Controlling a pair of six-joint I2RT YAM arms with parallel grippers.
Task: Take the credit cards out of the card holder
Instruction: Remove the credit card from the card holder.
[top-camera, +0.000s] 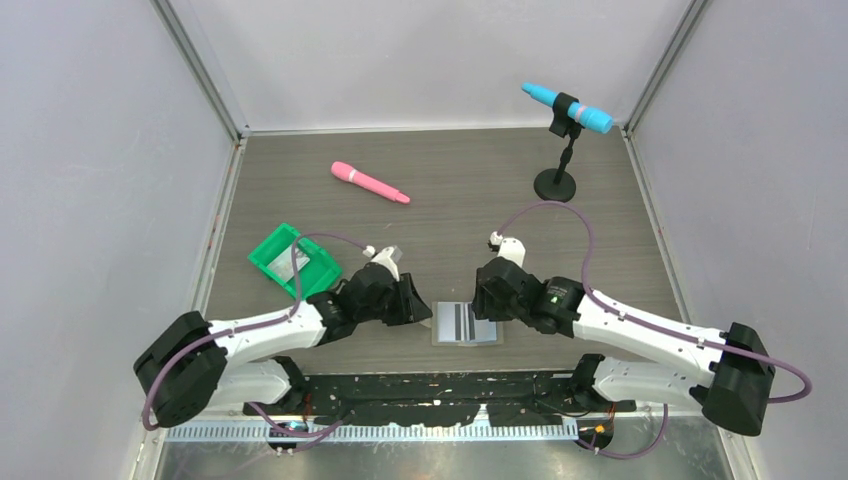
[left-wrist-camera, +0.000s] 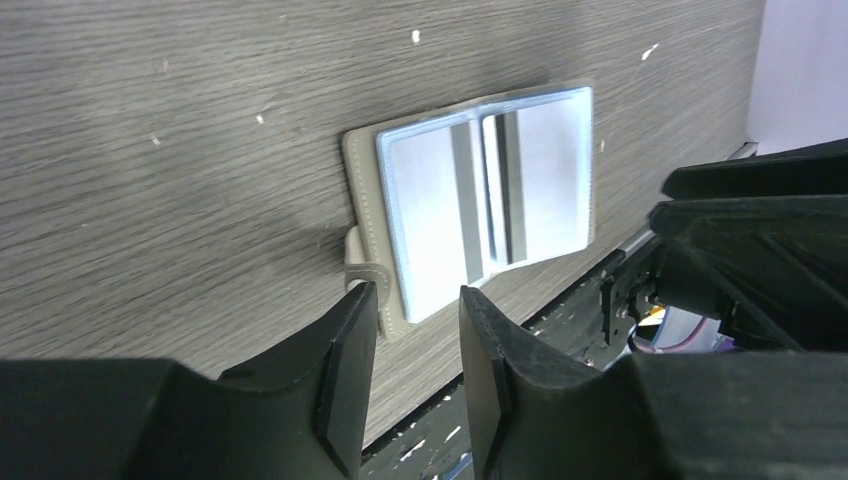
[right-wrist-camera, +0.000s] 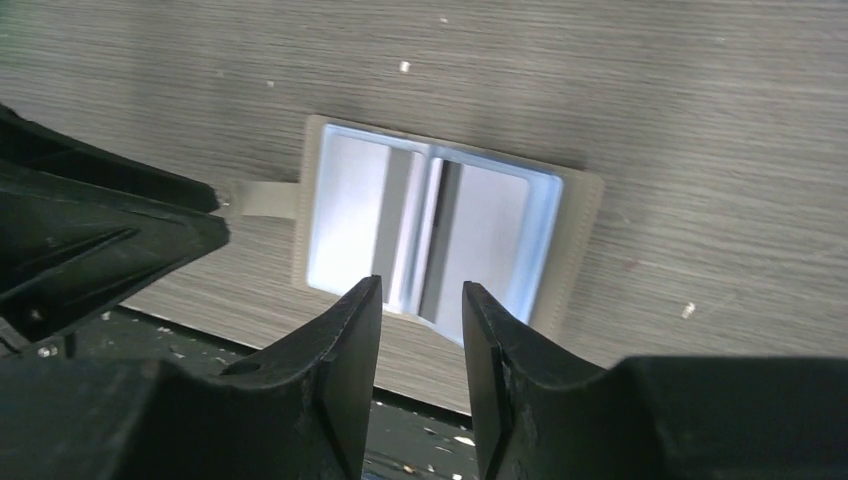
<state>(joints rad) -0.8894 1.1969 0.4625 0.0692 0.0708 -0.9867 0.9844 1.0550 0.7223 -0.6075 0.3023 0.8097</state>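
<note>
On the table, close to its near edge and between the two arms, the card holder lay opened flat, pockets facing up. Its pale blue translucent pockets sat on either side of the spine, and a small strap tab stuck out from one side of the grey cover.

Pale faces of the credit cards showed behind the pockets, with a dark stripe beside the spine on each half. Their number could not be determined.

You had the left gripper at the holder's left side. Its jaws stood partly apart with nothing clamped between them. A corner of the holder showed through the gap, but contact could not be confirmed.

You had the right gripper at the holder's right side. Its jaws were likewise parted by a moderate gap and held nothing, with the holder's spine visible beyond the tips.

To the left, well apart from the holder, sat a green tray containing a pale flat item, too small to identify.

Further back, a pink pen-shaped object lay on the table. A blue microphone-like object was clipped to a black stand near the far right corner.
</note>
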